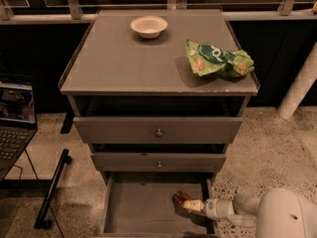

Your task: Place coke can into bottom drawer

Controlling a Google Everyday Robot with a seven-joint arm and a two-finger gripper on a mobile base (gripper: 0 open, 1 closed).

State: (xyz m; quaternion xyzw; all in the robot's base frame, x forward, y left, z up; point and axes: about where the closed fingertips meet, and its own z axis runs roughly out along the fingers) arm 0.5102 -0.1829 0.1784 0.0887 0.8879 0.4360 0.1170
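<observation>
1 coke can (179, 198) w/ gripper (185, 202) in bottom drawer (138, 209), 1 bowl (148, 26)

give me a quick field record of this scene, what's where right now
gripper: inside the open bottom drawer, right side
coke can: at the gripper's tip, in the drawer
bottom drawer: pulled out, grey floor showing
upper drawers: two, each with a small knob
bowl: cabinet top, rear centre
green snack bag: cabinet top, right side
laptop: open, left of cabinet
</observation>
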